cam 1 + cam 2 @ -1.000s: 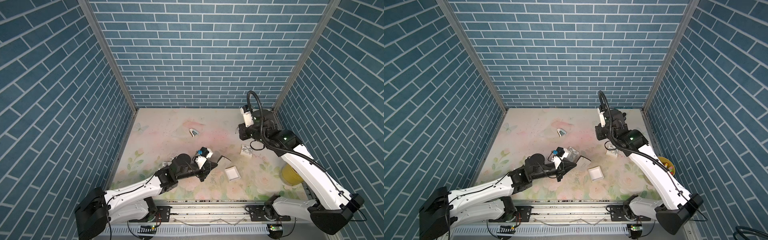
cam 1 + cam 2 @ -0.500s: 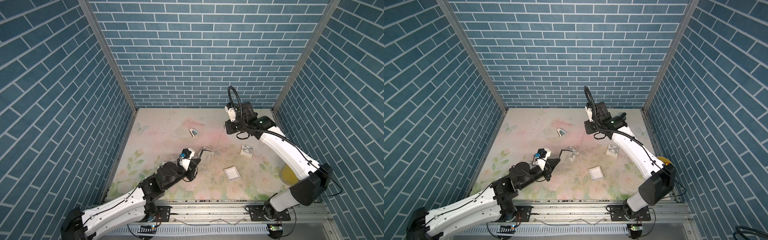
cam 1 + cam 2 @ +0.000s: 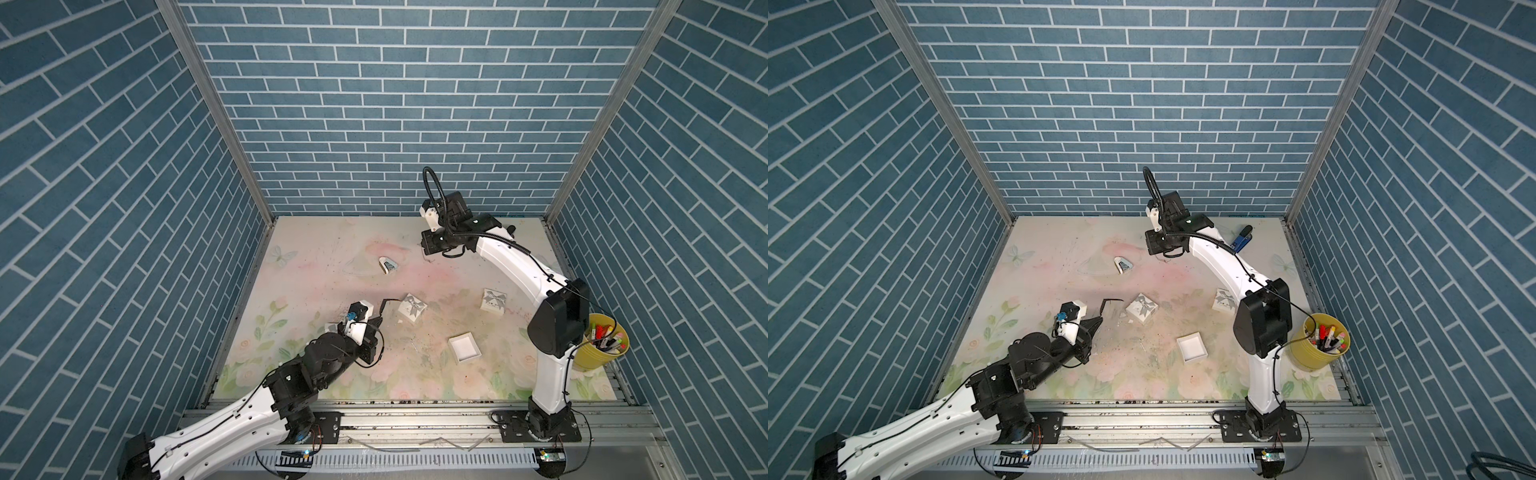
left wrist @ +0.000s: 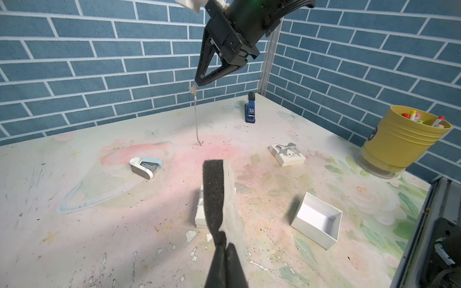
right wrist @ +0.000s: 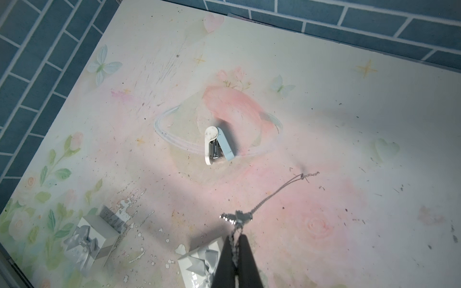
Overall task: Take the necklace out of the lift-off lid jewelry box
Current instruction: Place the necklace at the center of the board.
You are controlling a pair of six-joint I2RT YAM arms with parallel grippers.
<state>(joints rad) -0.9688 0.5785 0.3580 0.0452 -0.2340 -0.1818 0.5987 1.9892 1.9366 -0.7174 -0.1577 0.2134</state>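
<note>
L fingers [image 4: 220, 251] clenched on a black foam pad [image 4: 215, 194], which stands upright. A white box w/ bow [image 4: 199, 214] sits just ahead of them on the table [image 4: 74, 224]. Small white stapler [image 4: 144, 168] lies further out, nearer the R fingers [image 5: 228, 254]. Those are pinched on the necklace [image 5: 268, 198]. Pendant is just under the tips and the chain hangs straight down. Its low end is at table level; touching or not, can't tell. Open empty box [image 3: 464, 347] sits right of L fingers, apart from both prs.
</note>
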